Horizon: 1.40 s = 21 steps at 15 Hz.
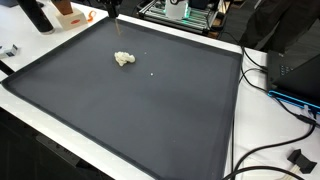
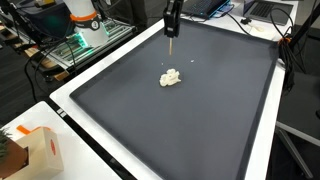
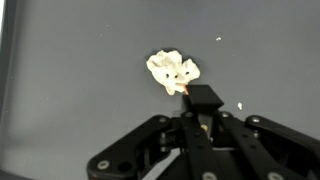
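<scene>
Beneath me: broad dark grey mat point(image 1: 130, 115) over white table point(image 2: 72, 115). On mat: crumpled cream-white lump point(image 1: 124, 59), tiny white crumb point(image 1: 151, 71) near it.

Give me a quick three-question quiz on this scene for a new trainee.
1. True or false: the pale crumpled lump lies on the dark mat.
2. What does the gripper hold? A) a thin stick B) a cup C) a sponge
3. Fill in: in both exterior views the stick's tip hangs ___ the lump.
Key: 1 true; 2 A; 3 above.
</scene>
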### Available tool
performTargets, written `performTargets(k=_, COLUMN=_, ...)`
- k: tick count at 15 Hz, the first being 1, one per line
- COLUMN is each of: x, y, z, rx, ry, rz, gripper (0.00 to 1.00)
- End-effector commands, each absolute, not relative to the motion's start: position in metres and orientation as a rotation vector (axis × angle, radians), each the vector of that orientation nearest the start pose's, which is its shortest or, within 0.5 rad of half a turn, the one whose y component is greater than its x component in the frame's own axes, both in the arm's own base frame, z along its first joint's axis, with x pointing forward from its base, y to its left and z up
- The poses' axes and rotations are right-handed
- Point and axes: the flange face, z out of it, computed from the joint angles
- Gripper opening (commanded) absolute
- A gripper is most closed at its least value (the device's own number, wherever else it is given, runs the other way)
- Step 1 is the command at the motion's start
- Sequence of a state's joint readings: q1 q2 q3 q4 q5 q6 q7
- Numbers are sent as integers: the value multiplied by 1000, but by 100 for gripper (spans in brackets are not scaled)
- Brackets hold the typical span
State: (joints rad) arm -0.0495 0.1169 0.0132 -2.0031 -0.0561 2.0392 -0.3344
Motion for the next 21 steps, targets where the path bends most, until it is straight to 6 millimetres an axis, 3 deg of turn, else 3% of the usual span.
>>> performTargets(k=1, x=556, y=-22, z=408, rx=-3142, ry=-489, rz=99, gripper=3)
performTargets(k=2, x=567, y=-23, z=402, rx=-3132, ry=-515, rz=120, gripper=13)
performTargets(k=7, x=565, y=-22, z=410, rx=-3136, ry=-512, rz=99, gripper=13)
performTargets(k=8, x=570, y=-28, z=401, rx=-3082, ry=-534, rz=79, gripper=3)
performTargets(k=14, x=578, y=-39, z=371, rx=-2753, ry=-716, rz=-132, gripper=3)
performTargets(k=21, x=571, y=-52, z=319, rx=-2448, ry=-792, rz=-139, gripper=3)
